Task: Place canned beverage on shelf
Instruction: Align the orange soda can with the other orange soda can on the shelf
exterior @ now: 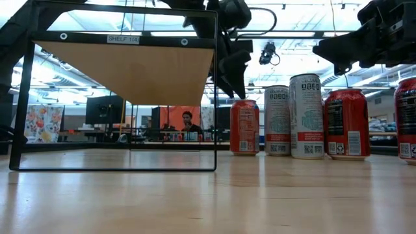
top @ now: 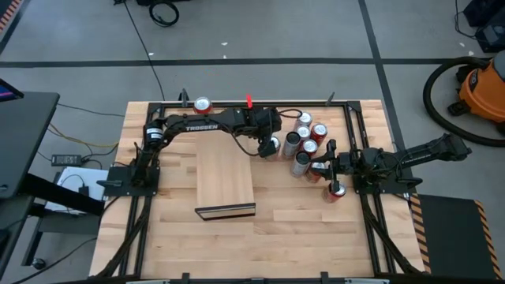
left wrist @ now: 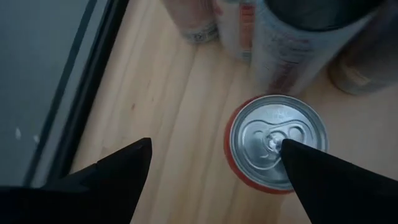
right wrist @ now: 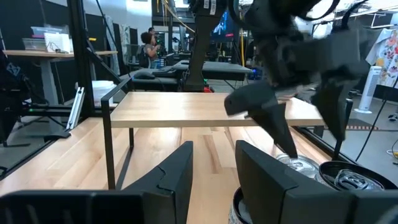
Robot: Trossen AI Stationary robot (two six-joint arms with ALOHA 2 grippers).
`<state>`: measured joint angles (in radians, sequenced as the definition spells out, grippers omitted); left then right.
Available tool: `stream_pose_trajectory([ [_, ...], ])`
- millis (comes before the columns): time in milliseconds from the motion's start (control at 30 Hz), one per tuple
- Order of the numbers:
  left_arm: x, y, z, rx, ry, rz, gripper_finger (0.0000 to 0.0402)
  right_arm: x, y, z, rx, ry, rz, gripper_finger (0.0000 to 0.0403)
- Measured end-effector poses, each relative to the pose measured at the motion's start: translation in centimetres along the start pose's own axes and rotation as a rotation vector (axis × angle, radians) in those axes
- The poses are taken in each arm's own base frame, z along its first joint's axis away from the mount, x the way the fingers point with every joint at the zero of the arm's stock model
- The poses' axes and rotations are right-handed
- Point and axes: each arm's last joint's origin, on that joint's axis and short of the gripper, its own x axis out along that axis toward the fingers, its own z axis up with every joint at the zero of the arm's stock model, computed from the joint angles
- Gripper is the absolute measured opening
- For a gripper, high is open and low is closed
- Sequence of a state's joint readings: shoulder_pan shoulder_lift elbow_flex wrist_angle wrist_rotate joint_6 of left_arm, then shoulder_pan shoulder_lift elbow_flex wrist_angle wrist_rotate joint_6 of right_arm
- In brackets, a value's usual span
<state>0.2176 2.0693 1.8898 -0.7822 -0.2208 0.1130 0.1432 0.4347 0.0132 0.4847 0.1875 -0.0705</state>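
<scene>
hovering open over a red can [left wrist: 275, 144], left pincer [left wrist: 214, 163], wrist view only

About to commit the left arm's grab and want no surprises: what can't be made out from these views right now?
- Left gripper over the red can: the wrist view is top-down, so finger height against the can wall is hidden.
- Shelf top: from the low view only its underside shows.
- Can labels: blurred in the left wrist view, too small in the high view.
</scene>
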Motion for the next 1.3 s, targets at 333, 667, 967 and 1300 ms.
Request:
stream_pose_trajectory([
  [333, -2.3, 0.6, 1.6, 0.174, -0.103, -0.272, 0.0369, 0.0, 0.0, 0.0, 0.000, 0.000, 0.000, 0.0130],
  [667, 0.8, 0.2, 1.1, 0.256, -0.059, -0.264, 0.0369, 0.0, 0.0, 0.0, -0.001, 0.003, 0.009, 0.0130],
  [967, 2.1, 0.1, 0.5, 0.283, 0.018, -0.184, 0.0368, 0.0, 0.0, 0.0, 0.000, 0.002, 0.010, 0.0130],
  [1300, 2.5, -0.1, 0.2, 0.218, 0.043, -0.195, 0.0330, 0.0, 0.0, 0.0, 0.001, -0.004, 0.009, 0.0130],
])
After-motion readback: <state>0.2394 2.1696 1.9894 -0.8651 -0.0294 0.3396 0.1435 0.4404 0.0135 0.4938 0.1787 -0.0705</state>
